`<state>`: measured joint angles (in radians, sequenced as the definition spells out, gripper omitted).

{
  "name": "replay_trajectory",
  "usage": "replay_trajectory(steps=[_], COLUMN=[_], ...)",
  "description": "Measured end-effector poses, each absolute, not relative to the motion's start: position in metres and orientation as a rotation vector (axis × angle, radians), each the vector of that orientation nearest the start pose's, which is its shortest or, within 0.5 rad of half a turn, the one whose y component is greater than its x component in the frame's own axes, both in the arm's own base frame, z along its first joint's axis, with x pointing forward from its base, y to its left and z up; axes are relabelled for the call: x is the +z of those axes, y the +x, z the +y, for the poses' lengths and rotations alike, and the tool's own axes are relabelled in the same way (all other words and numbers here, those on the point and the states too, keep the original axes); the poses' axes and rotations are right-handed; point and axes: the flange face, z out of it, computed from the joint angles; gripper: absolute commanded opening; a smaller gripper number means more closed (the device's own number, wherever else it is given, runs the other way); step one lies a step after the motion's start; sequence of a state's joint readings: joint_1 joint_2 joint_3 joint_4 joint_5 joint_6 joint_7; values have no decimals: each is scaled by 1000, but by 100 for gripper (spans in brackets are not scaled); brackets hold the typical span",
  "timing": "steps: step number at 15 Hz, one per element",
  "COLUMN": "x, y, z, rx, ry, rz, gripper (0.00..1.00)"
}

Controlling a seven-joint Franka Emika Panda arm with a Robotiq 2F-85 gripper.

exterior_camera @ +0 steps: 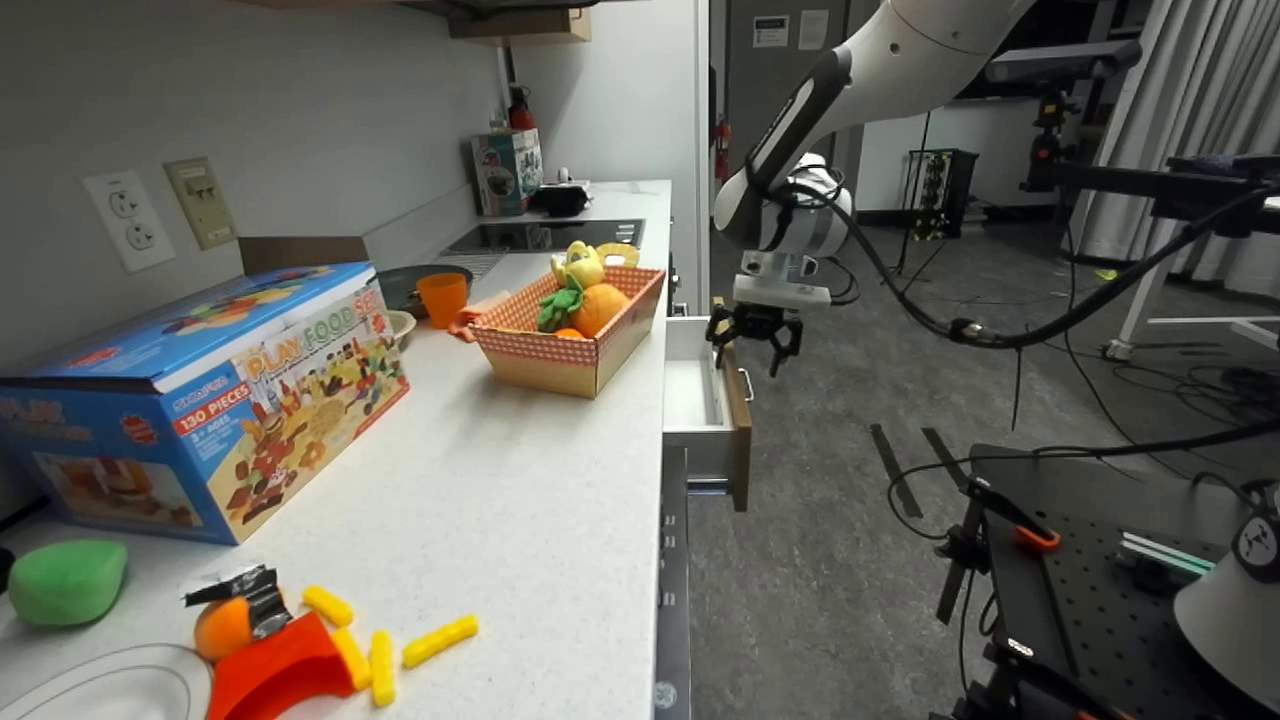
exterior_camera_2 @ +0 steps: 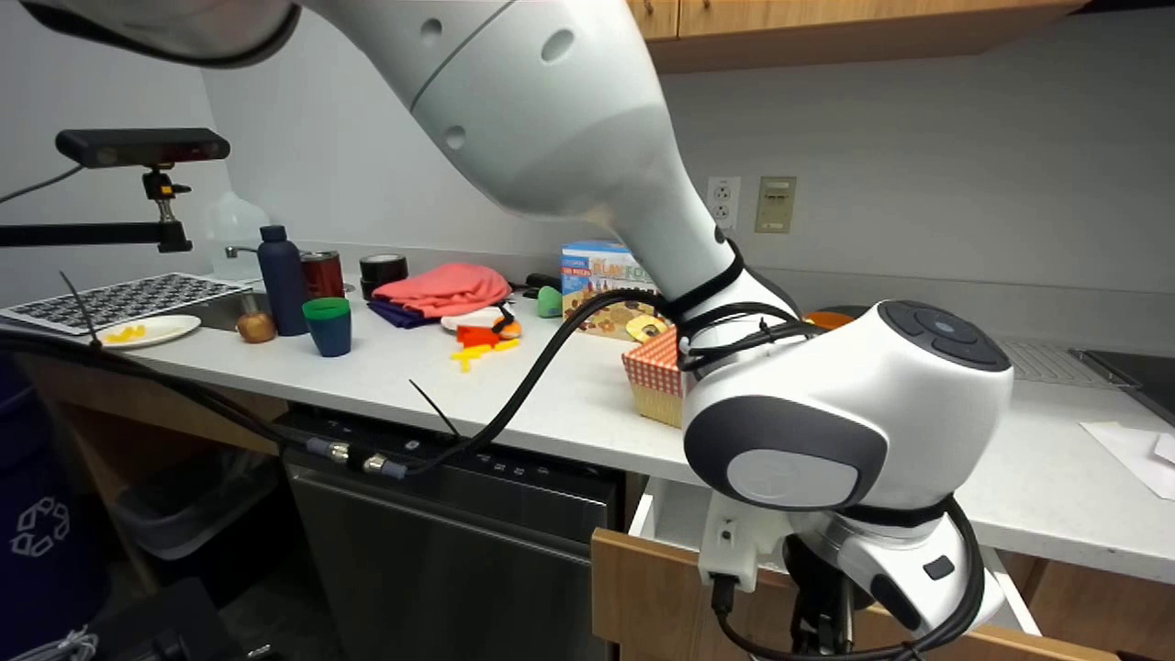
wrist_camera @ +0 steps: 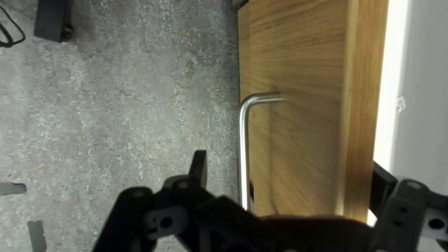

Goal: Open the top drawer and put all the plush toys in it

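Out past the white counter (exterior_camera: 520, 480), the drawer (exterior_camera: 693, 395) overhangs grey floor (exterior_camera: 820, 580).

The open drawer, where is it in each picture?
In an exterior view: the drawer, just right of the middle.
In an exterior view: the drawer, bottom right, partly behind the arm.
In the wrist view: the drawer, down the right half.
All three show its wooden front.

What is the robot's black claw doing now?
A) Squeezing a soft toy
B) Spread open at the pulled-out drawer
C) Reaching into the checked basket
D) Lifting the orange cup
B: the gripper hangs at the pulled-out drawer in an exterior view, and the wrist view shows its fingers apart, one on each side of the front panel.
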<state>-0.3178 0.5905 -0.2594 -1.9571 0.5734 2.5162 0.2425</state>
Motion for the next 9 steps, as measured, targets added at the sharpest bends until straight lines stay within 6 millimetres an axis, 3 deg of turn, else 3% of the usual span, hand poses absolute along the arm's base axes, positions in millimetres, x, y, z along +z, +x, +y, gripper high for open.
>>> replay_trajectory(steps=[9], x=[196], y=[494], z=[-348], rx=[160], ry=[-2752], rz=[1735], gripper=[100])
